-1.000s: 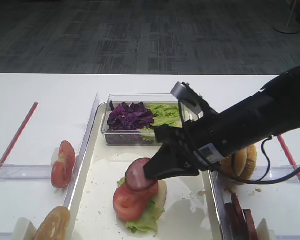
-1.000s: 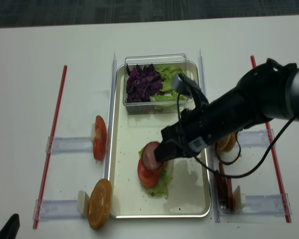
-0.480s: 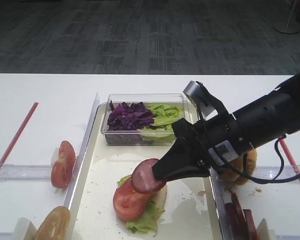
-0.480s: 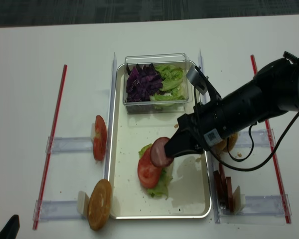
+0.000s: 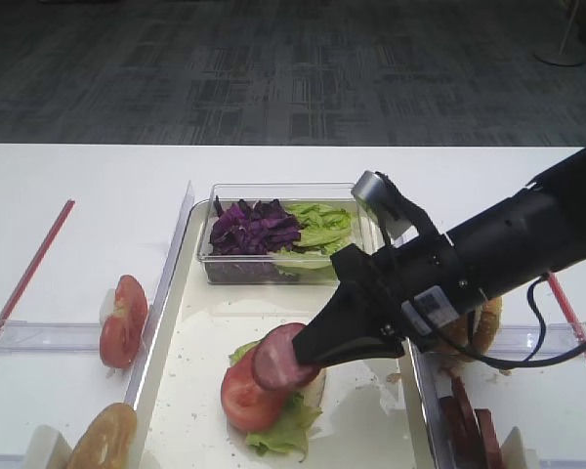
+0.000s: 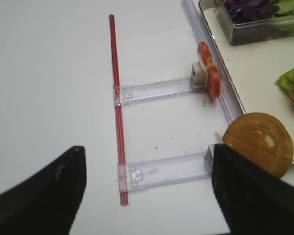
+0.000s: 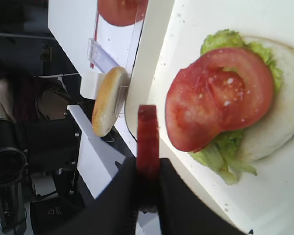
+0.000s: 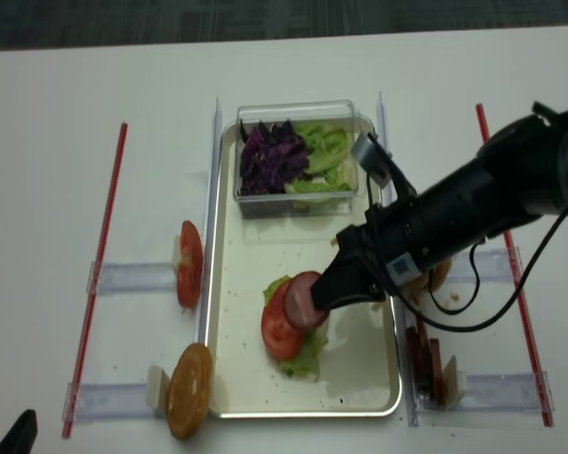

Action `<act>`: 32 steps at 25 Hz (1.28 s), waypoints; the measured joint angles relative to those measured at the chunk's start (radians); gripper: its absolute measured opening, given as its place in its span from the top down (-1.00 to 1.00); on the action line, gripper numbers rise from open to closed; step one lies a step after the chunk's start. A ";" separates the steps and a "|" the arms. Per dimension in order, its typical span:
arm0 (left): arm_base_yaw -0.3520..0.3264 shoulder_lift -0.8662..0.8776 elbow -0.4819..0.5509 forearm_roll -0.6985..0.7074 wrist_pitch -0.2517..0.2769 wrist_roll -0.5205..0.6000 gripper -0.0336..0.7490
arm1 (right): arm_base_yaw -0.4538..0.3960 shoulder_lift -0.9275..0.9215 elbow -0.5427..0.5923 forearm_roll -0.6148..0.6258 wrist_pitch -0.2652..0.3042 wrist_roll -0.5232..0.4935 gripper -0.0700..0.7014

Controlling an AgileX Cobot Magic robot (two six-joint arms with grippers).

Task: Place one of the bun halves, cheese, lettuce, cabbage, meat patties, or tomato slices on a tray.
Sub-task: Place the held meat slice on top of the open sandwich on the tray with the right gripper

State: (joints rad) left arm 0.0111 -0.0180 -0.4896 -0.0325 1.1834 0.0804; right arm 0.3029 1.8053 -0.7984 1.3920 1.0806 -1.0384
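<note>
Your right end effector (image 7: 148, 169) pinches one meat patty (image 5: 283, 357) edge-on above one tomato slice (image 5: 248, 396); lettuce (image 5: 285, 430) beneath is half hidden; your left end effector's (image 6: 147, 188) fingers stand apart, empty.

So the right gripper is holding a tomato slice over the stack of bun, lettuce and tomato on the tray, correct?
Not quite: the right gripper holds a meat patty, not a tomato slice. The exterior high view shows its dark reddish-brown face over the stack of bun half, lettuce and tomato slice on the tray.
</note>
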 joint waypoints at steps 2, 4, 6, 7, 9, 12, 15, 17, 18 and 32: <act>0.000 0.000 0.000 0.000 0.000 0.000 -0.34 | 0.014 0.012 0.000 0.013 -0.002 -0.010 0.47; 0.000 0.000 0.000 0.000 0.000 0.000 -0.34 | 0.030 0.023 0.000 0.029 -0.008 -0.031 0.47; 0.000 0.000 0.000 0.000 0.000 0.000 -0.34 | 0.040 0.032 0.000 0.046 -0.018 -0.042 0.47; 0.000 0.000 0.000 0.000 0.000 0.000 -0.34 | 0.044 0.034 0.000 0.051 -0.032 -0.046 0.47; 0.000 0.000 0.000 0.000 0.000 0.000 -0.34 | 0.044 0.035 0.000 0.055 -0.064 -0.048 0.47; 0.000 0.000 0.000 0.000 0.000 0.000 -0.34 | 0.044 0.037 0.000 0.055 -0.097 -0.048 0.47; 0.000 0.000 0.000 0.000 0.000 0.000 -0.34 | 0.044 0.049 0.000 0.057 -0.101 -0.063 0.47; 0.000 0.000 0.000 0.000 0.000 0.000 -0.34 | 0.044 0.062 0.000 0.064 -0.094 -0.070 0.47; 0.000 0.000 0.000 0.000 0.000 0.000 -0.34 | 0.044 0.069 0.000 0.075 -0.088 -0.076 0.47; 0.000 0.000 0.000 0.000 0.000 0.000 -0.34 | 0.044 0.142 0.000 0.130 -0.059 -0.109 0.47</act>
State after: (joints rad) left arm 0.0111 -0.0180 -0.4896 -0.0325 1.1834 0.0804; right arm 0.3467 1.9477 -0.7984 1.5217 1.0218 -1.1479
